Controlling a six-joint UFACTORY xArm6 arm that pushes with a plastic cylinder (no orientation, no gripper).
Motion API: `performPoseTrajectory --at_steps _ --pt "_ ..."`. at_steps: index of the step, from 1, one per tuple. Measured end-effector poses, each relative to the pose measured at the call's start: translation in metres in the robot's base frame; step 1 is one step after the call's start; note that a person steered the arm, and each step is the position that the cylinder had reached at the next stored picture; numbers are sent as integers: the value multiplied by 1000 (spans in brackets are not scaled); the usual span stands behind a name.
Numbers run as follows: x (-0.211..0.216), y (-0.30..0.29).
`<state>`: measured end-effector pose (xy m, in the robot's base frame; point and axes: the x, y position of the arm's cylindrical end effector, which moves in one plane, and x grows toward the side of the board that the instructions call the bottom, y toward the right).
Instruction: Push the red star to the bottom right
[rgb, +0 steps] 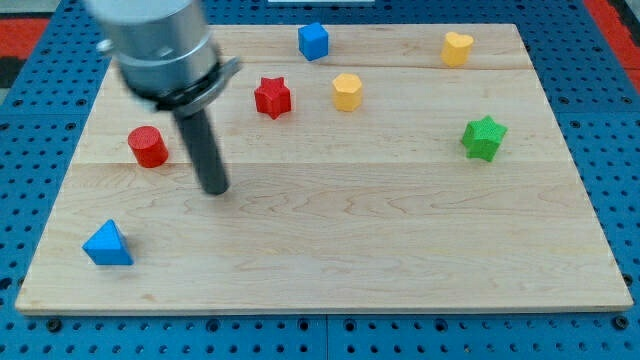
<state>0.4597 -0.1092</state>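
Observation:
The red star (272, 97) lies on the wooden board (330, 240) toward the view's top, left of centre. My tip (215, 187) rests on the board below and to the left of the red star, apart from it, and just right of the red cylinder (148, 146). The rod rises from the tip to the arm's grey body at the view's top left.
A blue cube (313, 41) sits at the top centre. A yellow hexagonal block (346, 91) lies right of the red star. A yellow heart (457, 48) is at the top right, a green star (483, 137) at the right, a blue triangle (107, 244) at the bottom left.

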Motion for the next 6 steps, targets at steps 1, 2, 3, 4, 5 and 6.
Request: performPoseTrajectory --at_steps 1,2,3,4,5,6 --pt "-15 -48" --pt "-68 -52" --pt "-108 -56" --pt "-152 -32" --pt "-164 14" --pt "-134 40"
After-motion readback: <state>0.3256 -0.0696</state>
